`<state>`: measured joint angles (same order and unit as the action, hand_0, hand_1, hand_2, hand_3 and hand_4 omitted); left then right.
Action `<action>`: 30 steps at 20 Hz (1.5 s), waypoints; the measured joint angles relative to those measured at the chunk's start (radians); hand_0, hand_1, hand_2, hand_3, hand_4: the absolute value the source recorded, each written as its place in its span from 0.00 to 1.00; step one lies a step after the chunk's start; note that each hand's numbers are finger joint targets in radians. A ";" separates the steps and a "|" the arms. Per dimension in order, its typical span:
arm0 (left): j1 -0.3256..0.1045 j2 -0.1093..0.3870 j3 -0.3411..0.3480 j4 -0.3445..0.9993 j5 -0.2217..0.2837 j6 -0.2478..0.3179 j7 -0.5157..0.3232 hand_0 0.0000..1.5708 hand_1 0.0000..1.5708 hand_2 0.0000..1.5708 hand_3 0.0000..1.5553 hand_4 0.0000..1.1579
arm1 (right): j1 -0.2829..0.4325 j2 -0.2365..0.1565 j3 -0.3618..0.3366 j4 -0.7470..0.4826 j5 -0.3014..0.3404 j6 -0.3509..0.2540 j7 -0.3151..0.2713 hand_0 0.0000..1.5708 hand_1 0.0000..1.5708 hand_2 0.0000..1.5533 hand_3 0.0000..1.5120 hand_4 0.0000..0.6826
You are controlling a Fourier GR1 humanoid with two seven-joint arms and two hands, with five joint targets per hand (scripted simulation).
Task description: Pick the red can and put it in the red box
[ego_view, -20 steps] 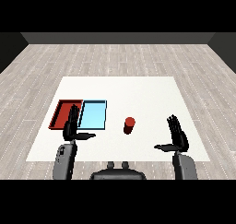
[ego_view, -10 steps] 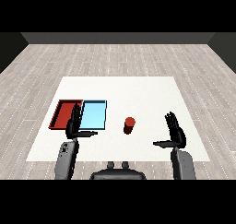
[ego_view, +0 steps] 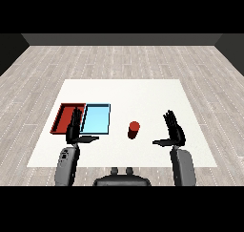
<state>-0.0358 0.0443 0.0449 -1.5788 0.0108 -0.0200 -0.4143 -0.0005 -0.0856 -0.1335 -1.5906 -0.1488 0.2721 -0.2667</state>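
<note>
nothing of the task was done as seen from the head: the red can (ego_view: 134, 130) stood upright on the white table (ego_view: 157, 97), apart from both hands. the right hand (ego_view: 174, 131), fingers straight and spread, was near it; the left hand (ego_view: 74, 129) likewise held nothing. the red tray (ego_view: 62, 119) beside the light blue tray (ego_view: 96, 119) waited; grasp, carry and placing remained.

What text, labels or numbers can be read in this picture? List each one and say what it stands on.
None can be read.
red can: plain red, no label visible.
red tray and light blue tray: no markings.
white table: no print or signs.
</note>
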 measured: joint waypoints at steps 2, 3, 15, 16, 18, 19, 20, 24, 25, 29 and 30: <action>0.003 -0.007 -0.004 0.009 0.000 0.002 -0.014 0.00 0.00 0.00 0.00 0.00 | -0.015 0.010 0.007 0.028 0.000 -0.005 -0.002 0.00 0.00 0.00 0.00 0.00; -0.002 -0.005 0.001 0.019 0.004 -0.002 -0.018 0.00 0.00 0.00 0.00 0.00 | -0.026 0.014 0.010 0.055 0.001 -0.004 -0.011 0.00 0.00 0.00 0.00 0.00; 0.006 0.002 0.014 0.009 0.027 -0.014 -0.004 0.00 0.00 0.00 0.00 0.00 | -0.090 0.073 0.084 0.224 0.026 -0.061 -0.092 0.00 0.00 0.00 0.00 0.00; 0.012 -0.002 0.008 -0.008 0.026 -0.011 0.005 0.00 0.00 0.00 0.00 0.00 | -0.101 0.076 0.098 0.255 0.032 -0.074 -0.113 0.00 0.00 0.00 0.00 0.00; 0.030 0.000 0.009 -0.024 0.032 -0.017 0.004 0.00 0.00 0.00 0.00 0.00 | -0.113 0.077 0.111 0.275 0.024 -0.086 -0.122 0.00 0.00 0.00 0.00 0.00; 0.020 0.004 0.018 -0.002 0.039 -0.023 -0.010 0.00 0.00 0.00 0.00 0.00 | -0.116 0.079 0.131 0.290 0.017 -0.102 -0.132 0.00 0.00 0.00 0.00 0.00; 0.015 0.008 0.021 -0.006 0.041 -0.024 0.000 0.00 0.00 0.00 0.00 0.00 | -0.118 0.080 0.137 0.301 0.013 -0.105 -0.139 0.00 0.00 0.00 0.00 0.00; 0.024 0.010 0.023 -0.022 0.057 -0.036 0.008 0.00 0.00 0.00 0.00 0.00 | -0.109 0.083 0.190 0.326 -0.013 -0.129 -0.168 0.00 0.00 0.00 0.00 0.00; 0.038 0.008 0.017 -0.043 0.058 -0.038 0.015 0.00 0.00 0.00 0.00 0.00 | -0.120 0.084 0.200 0.335 -0.025 -0.142 -0.172 0.00 0.00 0.00 0.00 0.00; 0.026 0.006 0.021 -0.019 0.061 -0.042 -0.002 0.00 0.00 0.00 0.00 0.00 | -0.143 0.084 0.207 0.356 -0.035 -0.159 -0.163 0.00 0.00 0.00 0.00 0.00; 0.020 0.005 0.020 -0.028 0.061 -0.038 0.013 0.00 0.00 0.00 0.00 0.00 | -0.137 0.080 0.204 0.359 -0.033 -0.152 -0.167 0.00 0.00 0.00 0.00 0.00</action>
<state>-0.0154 0.0495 0.0652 -1.6071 0.0717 -0.0575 -0.4010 -0.1375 -0.0055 0.0707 -1.2314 -0.1815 0.1198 -0.4335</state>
